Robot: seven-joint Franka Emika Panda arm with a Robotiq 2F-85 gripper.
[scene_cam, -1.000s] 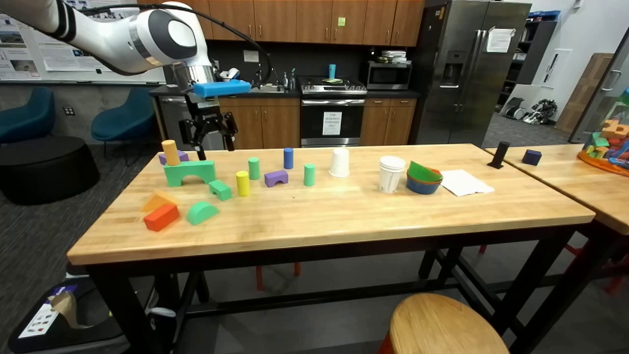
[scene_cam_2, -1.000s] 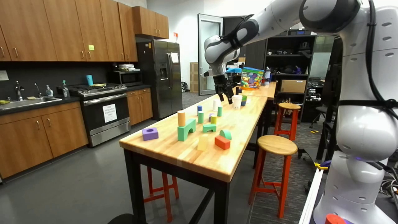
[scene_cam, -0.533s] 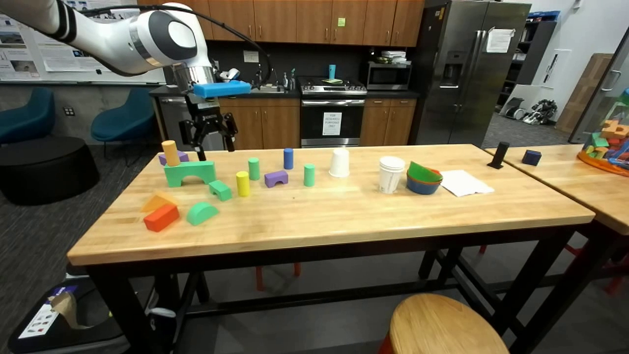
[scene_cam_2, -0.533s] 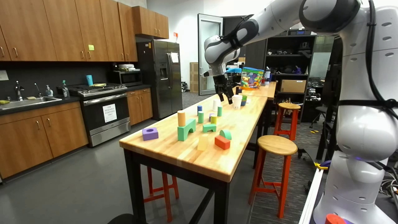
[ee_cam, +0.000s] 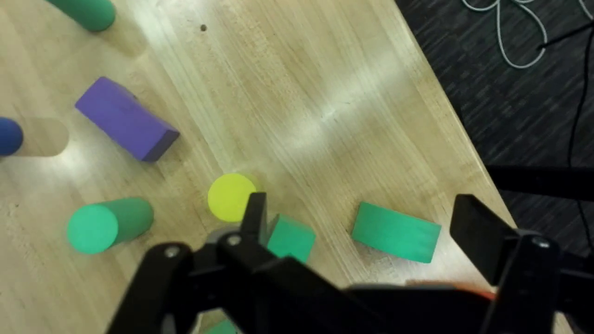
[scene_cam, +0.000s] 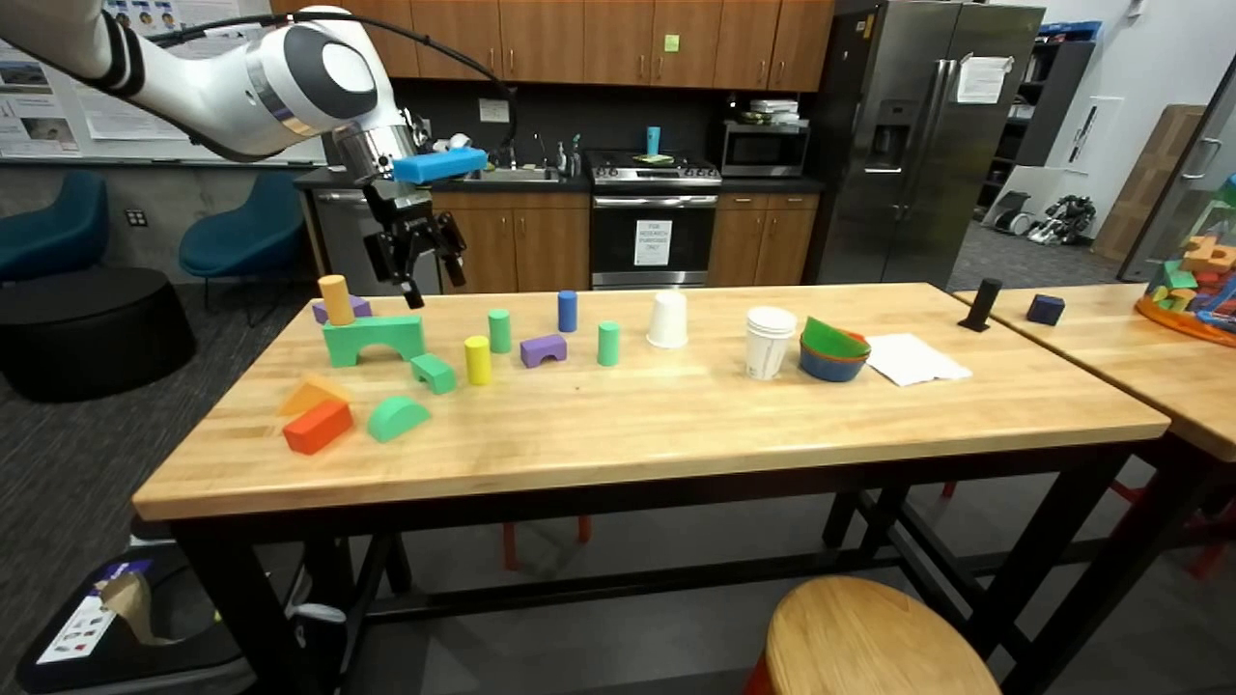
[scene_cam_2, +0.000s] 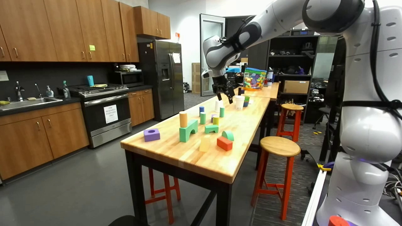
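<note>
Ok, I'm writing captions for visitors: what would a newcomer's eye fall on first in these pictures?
Probably the big white robot arm, stretched out over the wooden table, its black tool hanging open with nothing in it. Next, perhaps the round orange block, standing upright on the green arch toward the table's near end in an exterior view, and the bright red block lying toward the right edge there.

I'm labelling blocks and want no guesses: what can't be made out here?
Wrist view: small green arch, partly hidden by the gripper.
Wrist view: blue cylinder, cut off by the left edge.
In an exterior view: purple arch, mostly hidden behind the yellow cylinder.
In an exterior view: purple block, partly hidden behind the orange cylinder.
In an exterior view: toy bag, cut off by the right edge.
In an exterior view: fridge notice, writing too small.
</note>
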